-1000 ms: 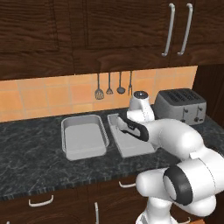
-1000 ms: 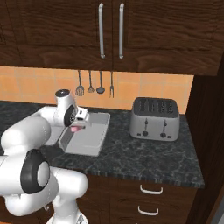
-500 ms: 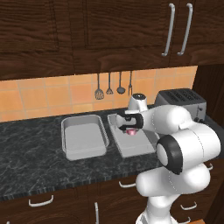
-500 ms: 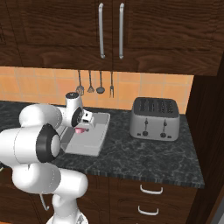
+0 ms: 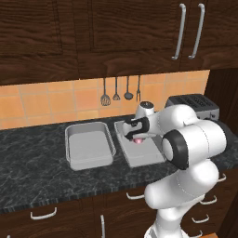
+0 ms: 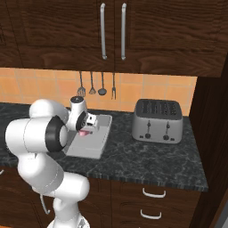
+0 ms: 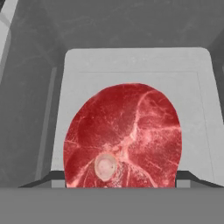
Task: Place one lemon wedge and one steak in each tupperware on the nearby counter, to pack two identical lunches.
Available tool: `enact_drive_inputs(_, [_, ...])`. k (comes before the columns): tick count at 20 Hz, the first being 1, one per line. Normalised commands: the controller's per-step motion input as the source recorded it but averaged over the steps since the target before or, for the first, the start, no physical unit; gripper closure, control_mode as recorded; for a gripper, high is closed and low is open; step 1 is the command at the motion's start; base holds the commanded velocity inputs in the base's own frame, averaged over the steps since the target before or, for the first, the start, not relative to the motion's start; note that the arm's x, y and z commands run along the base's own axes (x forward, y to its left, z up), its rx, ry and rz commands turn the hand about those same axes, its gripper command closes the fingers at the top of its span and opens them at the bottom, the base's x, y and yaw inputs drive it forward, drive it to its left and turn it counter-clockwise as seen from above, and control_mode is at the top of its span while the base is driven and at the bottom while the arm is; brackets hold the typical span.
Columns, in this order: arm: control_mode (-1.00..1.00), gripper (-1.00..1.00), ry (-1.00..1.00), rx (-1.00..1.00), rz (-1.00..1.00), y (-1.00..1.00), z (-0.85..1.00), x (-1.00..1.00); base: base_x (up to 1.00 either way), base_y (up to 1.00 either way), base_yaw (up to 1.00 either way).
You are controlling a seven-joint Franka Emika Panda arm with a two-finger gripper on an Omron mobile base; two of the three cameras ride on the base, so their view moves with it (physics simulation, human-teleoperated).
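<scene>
A round red raw steak with white marbling (image 7: 124,135) is held in the gripper above a shallow light-grey rectangular tupperware (image 7: 135,65), on a dark marbled counter (image 7: 109,22).

Soft, even rendered light fills my two base views, with no glare and only faint shadows. The upper cabinets (image 5: 69,37) stay dim and brown, while the orange tiles (image 5: 46,100) glow warmly. Edges stay crisp, without blur or bending. My hand view looks flat and greyish, and the steak (image 7: 124,135) is sharp.

Two trays (image 5: 90,149) (image 5: 145,155) sit side by side on the bench (image 5: 37,179); the steak (image 7: 123,136) is apparently held in the gripper over the right one, toaster (image 6: 158,120) further right.
</scene>
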Motion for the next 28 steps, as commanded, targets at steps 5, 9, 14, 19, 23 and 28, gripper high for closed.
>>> enact_drive_inputs(5, [-1.0, -1.0, 0.0, 0.0, 0.0, 0.0, 0.0, 0.0, 0.0, 0.0, 0.0])
enact_drive_inputs(9, [-1.0, -1.0, 0.0, 0.0, 0.0, 0.0, 0.0, 0.0, 0.0, 0.0, 0.0])
enact_drive_inputs(14, [-1.0, -1.0, 0.0, 0.0, 0.0, 0.0, -0.01, 0.0, 0.0, 0.0, 0.0])
enact_drive_inputs(19, [-1.0, -1.0, 0.0, 0.0, 0.0, 0.0, 0.45, -0.57, 0.0, 0.0, 0.0])
enact_drive_inputs(23, [-1.0, -1.0, -0.01, 0.0, 0.0, 0.0, 0.39, -1.0, 0.0, 0.0, 0.0])
enact_drive_inputs(28, [-1.0, -1.0, 0.0, 0.0, 0.0, -0.03, 0.42, -1.0, 0.0, 0.0, 0.0])
